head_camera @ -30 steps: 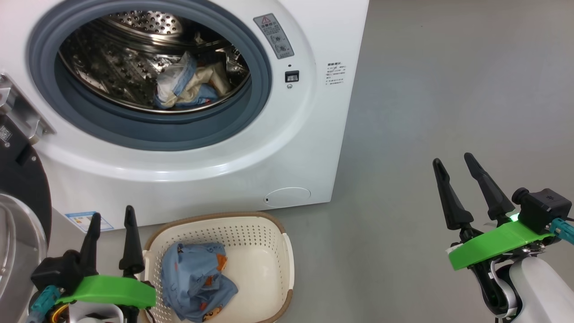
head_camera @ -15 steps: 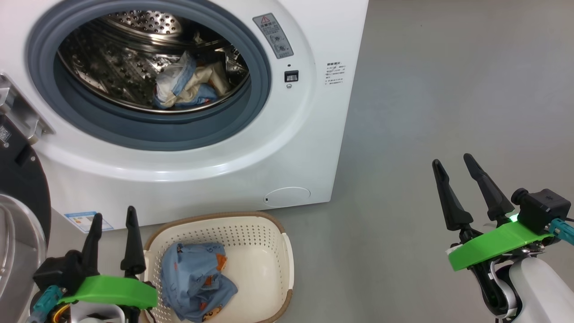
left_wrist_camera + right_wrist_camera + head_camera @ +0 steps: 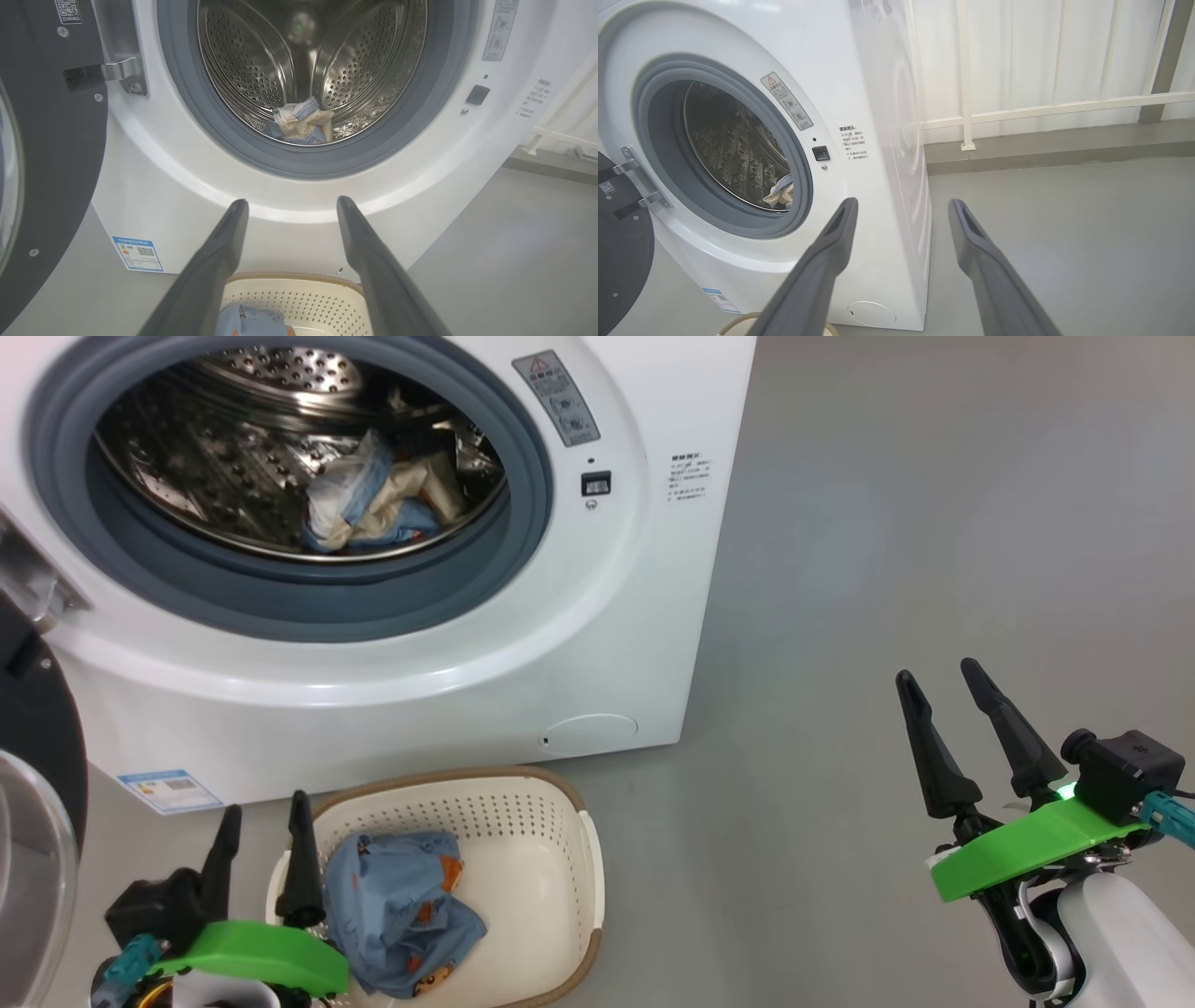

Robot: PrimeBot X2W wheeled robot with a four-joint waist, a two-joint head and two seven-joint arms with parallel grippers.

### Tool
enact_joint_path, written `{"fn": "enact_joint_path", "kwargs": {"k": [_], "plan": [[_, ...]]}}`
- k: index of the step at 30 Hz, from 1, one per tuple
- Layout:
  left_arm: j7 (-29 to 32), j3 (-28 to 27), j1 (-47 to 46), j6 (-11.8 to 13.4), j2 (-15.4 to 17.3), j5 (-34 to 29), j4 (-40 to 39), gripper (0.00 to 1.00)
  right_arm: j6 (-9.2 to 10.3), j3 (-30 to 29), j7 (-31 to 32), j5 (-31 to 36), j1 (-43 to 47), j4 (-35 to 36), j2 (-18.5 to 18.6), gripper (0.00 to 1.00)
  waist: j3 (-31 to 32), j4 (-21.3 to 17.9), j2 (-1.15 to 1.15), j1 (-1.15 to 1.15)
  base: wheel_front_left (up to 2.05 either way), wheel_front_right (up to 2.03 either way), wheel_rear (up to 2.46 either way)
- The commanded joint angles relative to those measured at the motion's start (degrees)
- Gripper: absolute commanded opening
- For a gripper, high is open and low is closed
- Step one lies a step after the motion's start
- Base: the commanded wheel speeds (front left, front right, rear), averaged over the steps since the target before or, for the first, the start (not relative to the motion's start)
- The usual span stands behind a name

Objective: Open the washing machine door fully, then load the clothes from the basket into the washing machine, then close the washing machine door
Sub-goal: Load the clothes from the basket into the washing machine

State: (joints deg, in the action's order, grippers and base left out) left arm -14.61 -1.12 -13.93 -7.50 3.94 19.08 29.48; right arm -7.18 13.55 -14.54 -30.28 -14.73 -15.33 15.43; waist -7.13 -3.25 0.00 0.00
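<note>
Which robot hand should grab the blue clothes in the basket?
Left. The left end effector is open beside the blue clothes in the basket; the right end effector is far off.

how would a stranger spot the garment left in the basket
Find the white washing machine; on the floor before it sits a cream basket. The garment lies crumpled in its left half: light blue with small orange prints, unlike the cream one in the drum.

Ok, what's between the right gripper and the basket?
Bare grey floor: in the head view nothing stands between the right gripper and the basket.
</note>
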Motion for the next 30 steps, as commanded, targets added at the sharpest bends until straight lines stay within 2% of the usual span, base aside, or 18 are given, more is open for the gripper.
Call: {"fn": "enact_joint_path", "kwargs": {"k": [1, 13, 23, 30], "plan": [[-0.03, -1.09, -2.2, 0.12, 1.27, 0.3, 0.01, 1.0, -0.31, 0.96, -0.46, -0.39, -0.37, 1.4, 0.74, 1.0, -1.03, -0.39, 0.0, 0.0, 0.0, 0.0, 0.0], [1.69, 1.99, -8.4, 0.04, 2.63, 1.54, 9.16, 1.0, -0.31, 0.38, -0.46, -0.11, -2.43, 2.27, -0.2, 1.0, -7.77, -2.16, 0.0, 0.0, 0.0, 0.0, 0.0], [4.53, 5.32, -16.87, 0.02, 4.23, 1.48, 24.19, 1.0, -0.31, -0.17, -0.46, 0.61, -5.44, 3.25, -1.7, 1.0, -14.82, -4.35, 0.0, 0.0, 0.0, 0.0, 0.0], [7.36, 6.04, -22.15, 1.0, 5.1, 1.28, 34.79, 1.0, -0.31, -0.27, -0.46, 1.05, -7.22, 3.97, -2.66, 1.0, -18.6, -6.01, 0.0, 0.0, 0.0, 0.0, 0.0]]}}
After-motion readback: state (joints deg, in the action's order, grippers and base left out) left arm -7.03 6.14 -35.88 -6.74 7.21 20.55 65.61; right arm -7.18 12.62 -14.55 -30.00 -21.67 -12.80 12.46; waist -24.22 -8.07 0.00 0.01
